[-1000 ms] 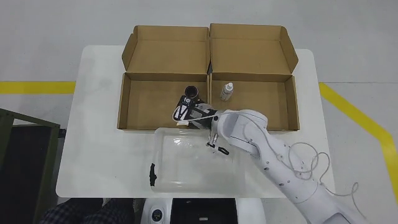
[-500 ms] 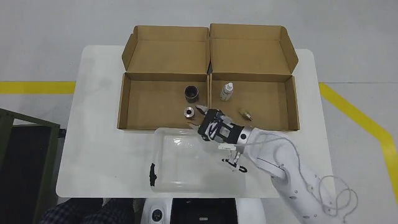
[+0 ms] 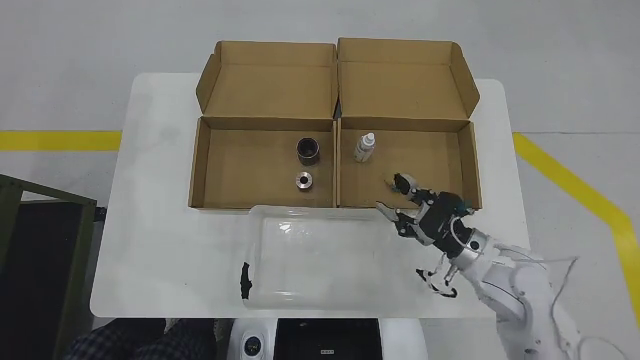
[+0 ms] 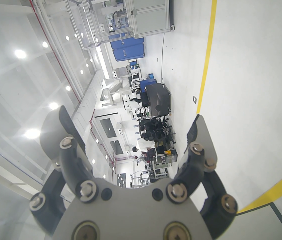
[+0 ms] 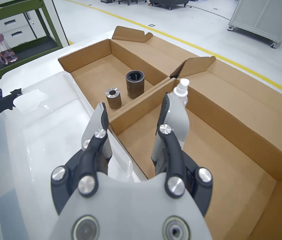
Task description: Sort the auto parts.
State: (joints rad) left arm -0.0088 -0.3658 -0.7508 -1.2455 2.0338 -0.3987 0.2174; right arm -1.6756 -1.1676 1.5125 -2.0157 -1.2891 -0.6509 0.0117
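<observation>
White table (image 3: 160,210) carries two open cardboard boxes side by side, clear plastic tray (image 3: 300,260) in front. Right gripper (image 5: 134,103) hangs over near wall of right box (image 3: 440,160), by tray corner, fingers spread, nothing between. Ahead and to its left, in left box (image 3: 240,165): tall dark cylinder (image 5: 135,84) with ribbed bore and shorter grey bushing (image 5: 113,97) with centre hole, both upright. Straight ahead, partly behind one finger: clear spray bottle (image 5: 183,88), white nozzle. Black jagged part (image 5: 8,99) across tray from gripper. Left gripper (image 4: 130,113) faces room, fingers wide apart, empty.
</observation>
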